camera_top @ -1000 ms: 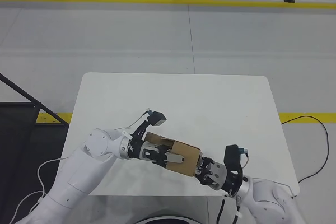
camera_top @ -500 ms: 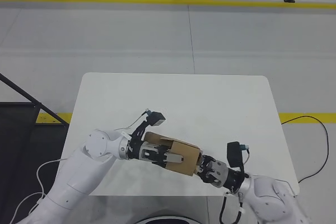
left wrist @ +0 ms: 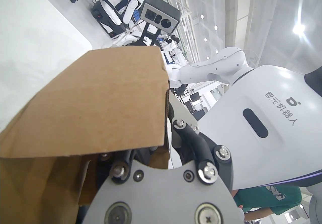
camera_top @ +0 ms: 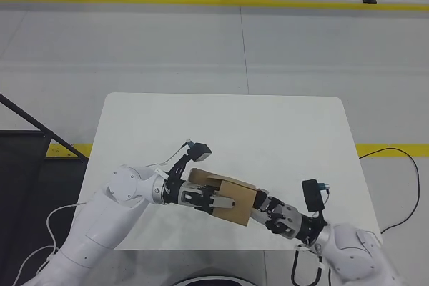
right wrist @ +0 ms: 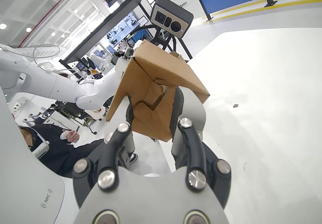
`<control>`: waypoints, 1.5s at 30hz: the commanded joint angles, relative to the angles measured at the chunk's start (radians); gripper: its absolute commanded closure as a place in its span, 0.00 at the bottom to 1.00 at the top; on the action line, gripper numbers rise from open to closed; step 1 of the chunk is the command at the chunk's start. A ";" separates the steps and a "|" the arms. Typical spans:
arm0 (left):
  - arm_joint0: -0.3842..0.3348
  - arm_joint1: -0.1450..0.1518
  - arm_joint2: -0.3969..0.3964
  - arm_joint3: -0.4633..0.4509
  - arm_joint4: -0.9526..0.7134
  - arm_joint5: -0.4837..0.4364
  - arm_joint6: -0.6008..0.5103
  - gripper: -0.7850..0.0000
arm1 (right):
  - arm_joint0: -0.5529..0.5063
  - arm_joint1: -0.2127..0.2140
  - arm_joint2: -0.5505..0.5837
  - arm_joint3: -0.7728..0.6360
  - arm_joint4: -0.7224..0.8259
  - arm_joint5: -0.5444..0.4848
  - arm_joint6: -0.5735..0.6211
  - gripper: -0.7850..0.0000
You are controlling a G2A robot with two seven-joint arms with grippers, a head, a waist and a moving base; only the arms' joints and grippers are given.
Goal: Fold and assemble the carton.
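A brown cardboard carton [camera_top: 225, 195] is held well above the white table [camera_top: 272, 129], near its front edge, between both arms. My left gripper [camera_top: 200, 197] is shut on the carton's left end; in the left wrist view one carton [left wrist: 95, 109] wall covers one finger, and the other finger [left wrist: 187, 134] lies outside it. My right gripper [camera_top: 261, 209] is at the carton's right end. In the right wrist view its fingers [right wrist: 179, 101] straddle the folded end flaps of the carton [right wrist: 161, 74] and are opening.
The table's front edge [camera_top: 200, 248] runs just below the carton. A black frame and dark mat [camera_top: 14, 164] stand off the table's left side. A small dark speck [right wrist: 235, 106] lies on the tabletop.
My right arm's wrist has swung rightward along the front edge while its gripper stayed at the carton's end. The left arm and carton have hardly moved.
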 commanded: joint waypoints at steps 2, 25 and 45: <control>0.003 0.001 -0.004 -0.001 -0.001 -0.001 0.001 1.00 | -0.006 0.002 0.015 0.015 0.025 -0.018 0.002 0.41; -0.003 0.002 0.000 -0.005 0.049 0.051 0.023 1.00 | -0.144 0.019 0.182 0.047 0.117 -0.147 -0.061 0.00; -0.003 0.002 -0.001 -0.008 0.055 0.054 0.027 1.00 | -0.144 0.019 0.182 0.047 0.117 -0.147 -0.061 0.00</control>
